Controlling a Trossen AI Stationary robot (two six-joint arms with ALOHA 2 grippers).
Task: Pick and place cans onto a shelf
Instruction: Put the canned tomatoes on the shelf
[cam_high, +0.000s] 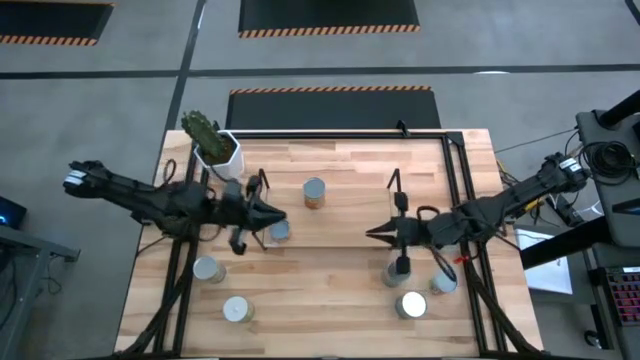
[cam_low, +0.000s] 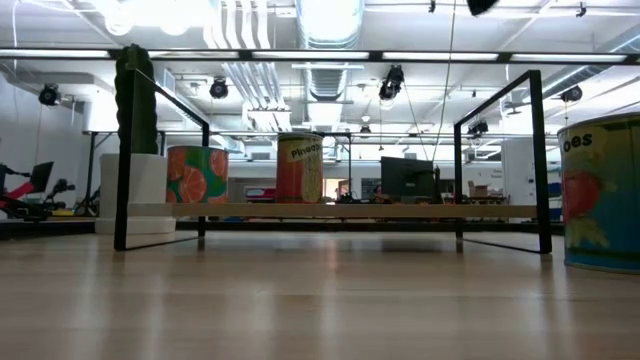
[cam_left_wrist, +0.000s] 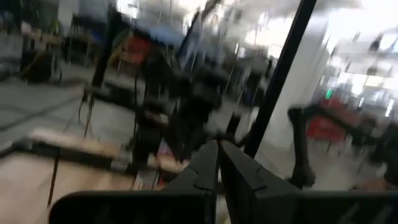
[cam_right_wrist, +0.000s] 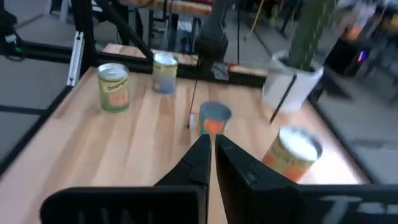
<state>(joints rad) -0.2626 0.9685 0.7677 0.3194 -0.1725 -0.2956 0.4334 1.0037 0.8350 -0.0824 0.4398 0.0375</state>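
The shelf (cam_low: 330, 211) is a low wood board with a black wire frame at each end (cam_high: 262, 185). Two cans stand on it: an orange-labelled one (cam_low: 197, 175) (cam_high: 279, 232) near its left end and a yellow-labelled one (cam_low: 300, 168) (cam_high: 314, 192). My left gripper (cam_high: 278, 216) is shut and empty, well above the orange-labelled can; its shut fingers show in the left wrist view (cam_left_wrist: 217, 163). My right gripper (cam_high: 372, 232) is shut and empty (cam_right_wrist: 211, 149) over the shelf's right part, pointing toward the table's left.
Two cans (cam_high: 207, 268) (cam_high: 236, 310) stand on the table at the near left, and three (cam_high: 398, 272) (cam_high: 441, 282) (cam_high: 411, 305) at the near right; one shows large in the low view (cam_low: 603, 190). A white pot with a cactus (cam_high: 215, 148) stands at the far left.
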